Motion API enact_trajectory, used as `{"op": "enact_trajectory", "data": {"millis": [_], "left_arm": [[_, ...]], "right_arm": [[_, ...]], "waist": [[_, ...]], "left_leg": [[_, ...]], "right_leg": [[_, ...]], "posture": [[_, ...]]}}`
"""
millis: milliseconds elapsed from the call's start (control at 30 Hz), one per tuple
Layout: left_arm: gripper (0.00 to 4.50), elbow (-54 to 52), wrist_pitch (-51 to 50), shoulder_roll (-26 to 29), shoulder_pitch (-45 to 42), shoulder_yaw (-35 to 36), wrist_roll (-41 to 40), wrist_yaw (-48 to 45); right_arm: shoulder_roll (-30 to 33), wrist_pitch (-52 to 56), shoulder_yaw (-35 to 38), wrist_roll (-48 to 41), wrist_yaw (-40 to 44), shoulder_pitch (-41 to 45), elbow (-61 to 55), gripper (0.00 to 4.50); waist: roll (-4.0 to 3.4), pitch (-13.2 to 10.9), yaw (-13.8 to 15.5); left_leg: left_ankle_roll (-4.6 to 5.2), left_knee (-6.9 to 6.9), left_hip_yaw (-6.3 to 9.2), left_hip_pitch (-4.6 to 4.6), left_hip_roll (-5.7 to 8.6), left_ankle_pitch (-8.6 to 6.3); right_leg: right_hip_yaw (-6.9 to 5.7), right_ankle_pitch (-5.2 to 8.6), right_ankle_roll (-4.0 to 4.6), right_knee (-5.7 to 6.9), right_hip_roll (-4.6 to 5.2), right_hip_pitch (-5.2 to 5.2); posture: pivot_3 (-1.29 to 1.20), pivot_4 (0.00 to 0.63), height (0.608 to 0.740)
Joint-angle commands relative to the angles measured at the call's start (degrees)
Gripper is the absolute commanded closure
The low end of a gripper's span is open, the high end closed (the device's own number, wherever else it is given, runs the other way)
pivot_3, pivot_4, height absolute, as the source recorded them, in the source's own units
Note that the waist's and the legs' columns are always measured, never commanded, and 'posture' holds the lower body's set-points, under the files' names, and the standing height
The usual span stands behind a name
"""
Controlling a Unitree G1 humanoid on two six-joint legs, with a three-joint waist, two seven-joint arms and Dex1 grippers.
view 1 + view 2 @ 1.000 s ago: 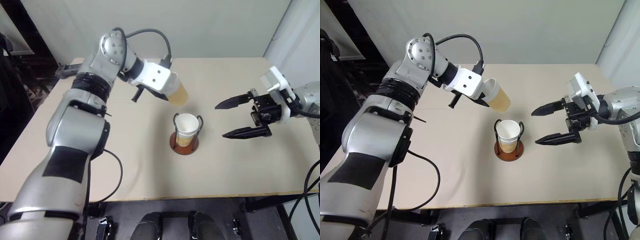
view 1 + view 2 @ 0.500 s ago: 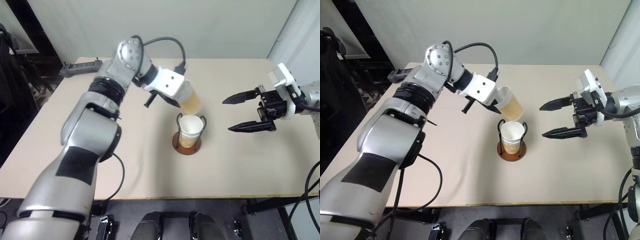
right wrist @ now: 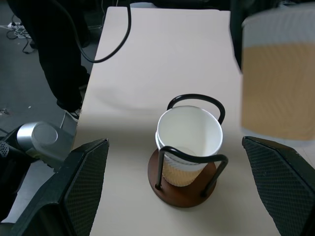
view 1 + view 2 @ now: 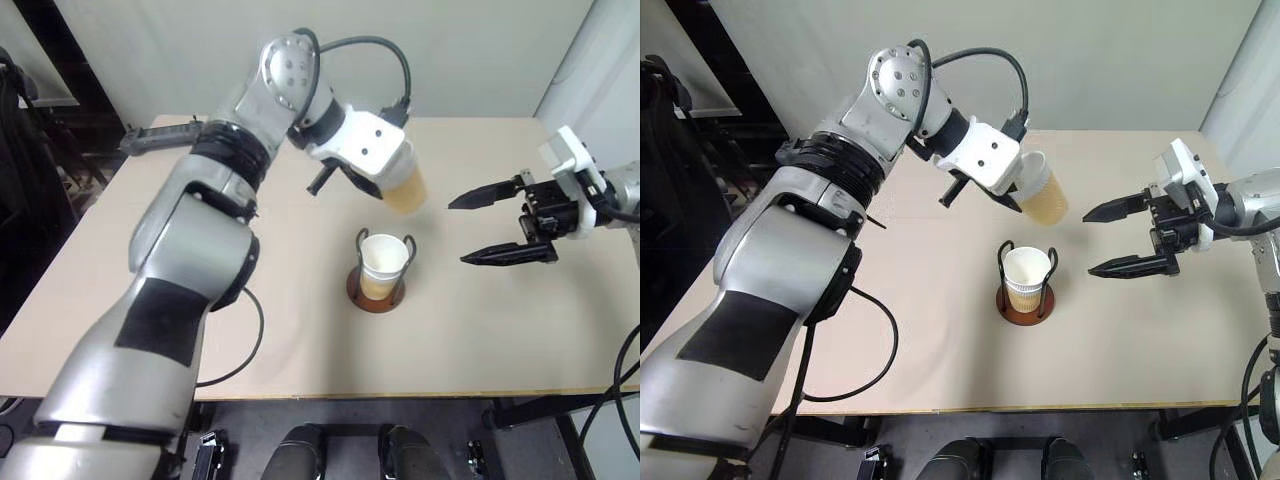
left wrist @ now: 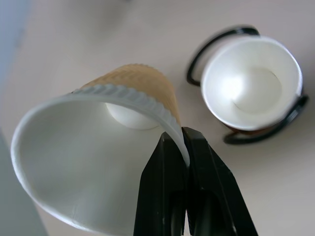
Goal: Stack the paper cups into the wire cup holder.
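Wire cup holder (image 4: 377,290) on table (image 4: 300,320), already holding stacked paper cups (image 4: 384,262). Above and just beyond it, left tool (image 5: 184,162) pinched on tilted third cup's (image 4: 405,188) rim. Right tool (image 4: 495,228) spread wide, empty, beside holder. Risk: tilted cup catching a wire loop, toppling holder.

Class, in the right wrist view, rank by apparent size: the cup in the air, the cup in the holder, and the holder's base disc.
1. The cup in the air, largest, though it is nearer the camera and blurred.
2. The cup in the wire holder.
3. The base disc, mostly hidden under that cup, so its rank is unsure.
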State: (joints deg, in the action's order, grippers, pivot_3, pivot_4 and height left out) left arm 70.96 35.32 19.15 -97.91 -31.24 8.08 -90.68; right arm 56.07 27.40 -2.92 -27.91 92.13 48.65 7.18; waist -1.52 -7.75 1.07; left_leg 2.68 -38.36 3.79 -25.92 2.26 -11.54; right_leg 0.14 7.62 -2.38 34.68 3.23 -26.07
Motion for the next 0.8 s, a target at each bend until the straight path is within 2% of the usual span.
{"op": "enact_trajectory", "data": {"millis": [33,400,800], "left_arm": [[4.47,-0.57,2.18,1.52,-2.38,-4.93,-1.56,-1.82],[4.47,-7.37,-2.04,2.78,-2.82,-15.57,-15.98,-1.82],[4.47,-21.4,-7.94,11.45,-5.44,-33.15,-34.39,-1.82]], "right_arm": [[1.35,0.15,0.93,-0.8,0.36,2.0,-0.54,0.0],[1.97,0.36,0.25,-1.03,0.36,2.15,-1.08,0.0],[2.31,0.28,0.15,-0.82,0.36,1.94,-1.07,0.0]], "waist": [[0.0,0.0,0.02],[0.0,0.0,0.31],[-0.01,0.01,0.38]], "left_leg": [[0.0,-0.01,0.0,0.0,0.0,0.0],[0.09,-0.16,0.0,-0.08,0.02,-0.08],[0.08,-0.3,0.0,-0.02,0.01,-0.09]], "right_leg": [[0.0,0.0,0.0,0.0,0.0,0.0],[-0.02,-0.05,-0.08,-0.04,0.02,0.04],[-0.03,-0.07,-0.13,0.01,0.01,0.13]], "posture": [[0.0,0.15,0.74],[0.0,0.15,0.74],[0.0,0.15,0.74]]}}
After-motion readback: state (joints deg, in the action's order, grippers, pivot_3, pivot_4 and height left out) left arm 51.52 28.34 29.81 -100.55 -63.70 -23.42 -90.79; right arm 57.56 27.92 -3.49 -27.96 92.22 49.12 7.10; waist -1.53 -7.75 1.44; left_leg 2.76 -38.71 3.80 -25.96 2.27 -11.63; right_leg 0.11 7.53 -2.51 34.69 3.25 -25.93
